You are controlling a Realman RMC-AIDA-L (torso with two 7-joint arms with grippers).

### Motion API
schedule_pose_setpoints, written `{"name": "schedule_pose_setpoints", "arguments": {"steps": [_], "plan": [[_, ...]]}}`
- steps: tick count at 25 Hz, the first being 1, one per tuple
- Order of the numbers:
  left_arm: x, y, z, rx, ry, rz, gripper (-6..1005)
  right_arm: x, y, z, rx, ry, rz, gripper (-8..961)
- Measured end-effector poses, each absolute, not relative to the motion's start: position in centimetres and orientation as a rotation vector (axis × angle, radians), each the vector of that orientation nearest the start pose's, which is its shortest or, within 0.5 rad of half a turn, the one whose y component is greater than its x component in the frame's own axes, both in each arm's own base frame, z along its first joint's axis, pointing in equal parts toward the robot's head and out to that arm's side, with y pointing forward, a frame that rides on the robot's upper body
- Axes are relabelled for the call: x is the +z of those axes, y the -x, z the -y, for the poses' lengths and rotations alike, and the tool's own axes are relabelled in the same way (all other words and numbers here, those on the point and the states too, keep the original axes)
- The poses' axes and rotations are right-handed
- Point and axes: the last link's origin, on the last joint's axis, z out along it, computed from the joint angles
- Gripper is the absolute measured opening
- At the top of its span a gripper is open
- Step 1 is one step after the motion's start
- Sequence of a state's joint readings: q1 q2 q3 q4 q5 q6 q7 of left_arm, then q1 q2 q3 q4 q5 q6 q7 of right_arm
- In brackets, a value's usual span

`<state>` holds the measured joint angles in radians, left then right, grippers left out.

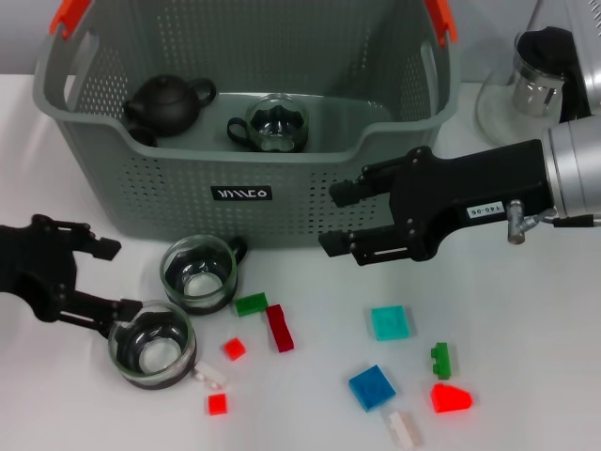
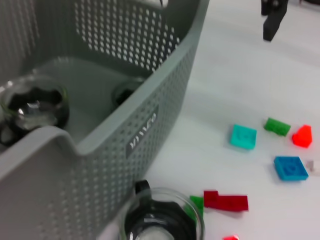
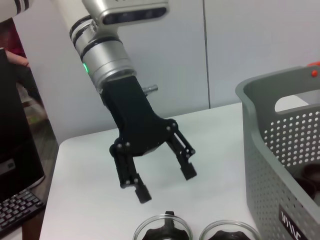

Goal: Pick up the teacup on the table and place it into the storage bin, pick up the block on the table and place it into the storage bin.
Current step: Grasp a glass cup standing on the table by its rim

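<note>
- One glass teacup point(image 1: 276, 124) is already seen inside the storage bin point(image 1: 246, 193), next to a black teapot point(image 1: 165, 101); no block is visible in the bin.
- Two teacups are left on the table point(image 1: 526, 357): the near teacup point(image 1: 152, 343) and the far teacup point(image 1: 200, 272), the latter just in front of the bin wall.
- All blocks are left on the table, among them the dark red block point(image 1: 279, 327), cyan block point(image 1: 390, 322) and blue block point(image 1: 373, 386).
- The left gripper point(image 1: 111, 277) is seen well above the table with fingers spread and nothing held; the near teacup's rim lies below its lower finger, not yet between the fingers.
- The right gripper point(image 1: 336, 218) is held in front of the bin wall, spread and empty; the blocks lie below it, well apart.
</note>
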<state>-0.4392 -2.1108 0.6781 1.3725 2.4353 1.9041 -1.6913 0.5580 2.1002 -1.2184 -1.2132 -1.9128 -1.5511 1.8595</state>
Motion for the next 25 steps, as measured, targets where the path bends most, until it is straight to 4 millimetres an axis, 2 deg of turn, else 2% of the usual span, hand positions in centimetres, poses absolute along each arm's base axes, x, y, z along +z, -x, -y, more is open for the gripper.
{"name": "schedule_pose_setpoints", "arguments": {"steps": [12, 25], "plan": [[6.0, 24.5, -30.9, 0.295, 2.867, 0.618, 872, -0.3, -13.4, -34.3, 0.460, 3.011, -0.344, 642], [5.9, 24.9, -31.2, 0.334, 2.840, 0.586, 873, -0.3, -13.9, -34.5, 0.476, 3.005, -0.391, 643]]}}
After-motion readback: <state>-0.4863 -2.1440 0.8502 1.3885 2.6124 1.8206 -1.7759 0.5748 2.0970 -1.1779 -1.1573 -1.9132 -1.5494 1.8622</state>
